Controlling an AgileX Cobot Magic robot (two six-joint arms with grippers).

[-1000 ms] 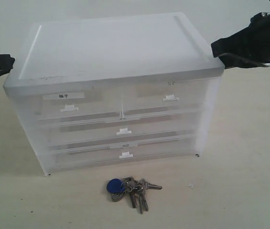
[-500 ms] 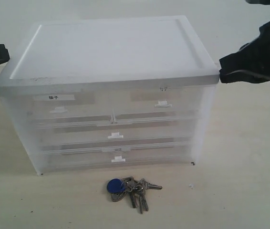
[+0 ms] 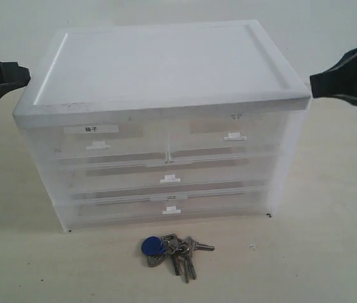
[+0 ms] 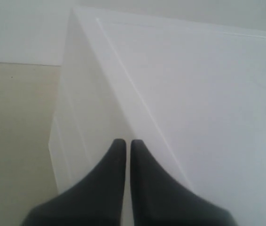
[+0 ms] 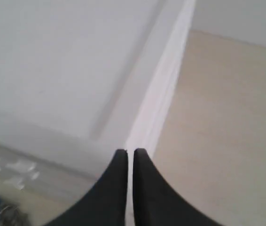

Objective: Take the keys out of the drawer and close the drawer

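The keys, probably a light, slippery bunch best pinched at the ring, lie on the worktop before the shut drawer; left end effector and right end effector pressed together, empty.

Cabinet: frosted translucent plastic, milky and matt.
Cabinet top: whiter plastic that looks opaque, smooth, with a few dark scuffs near the front edge.
Drawer: the same cloudy translucent plastic.
Tab handle: opaque white plastic.
Label strip: white, matt, paper-like.
Keys: grey metal with a dull shine.
Fob: blue plastic, smooth, faintly glossy.
Tabletop: pale beige, matt, smooth-looking.
Left gripper: black, matt, smooth; material unclear.
Right gripper: black, matt, smooth.
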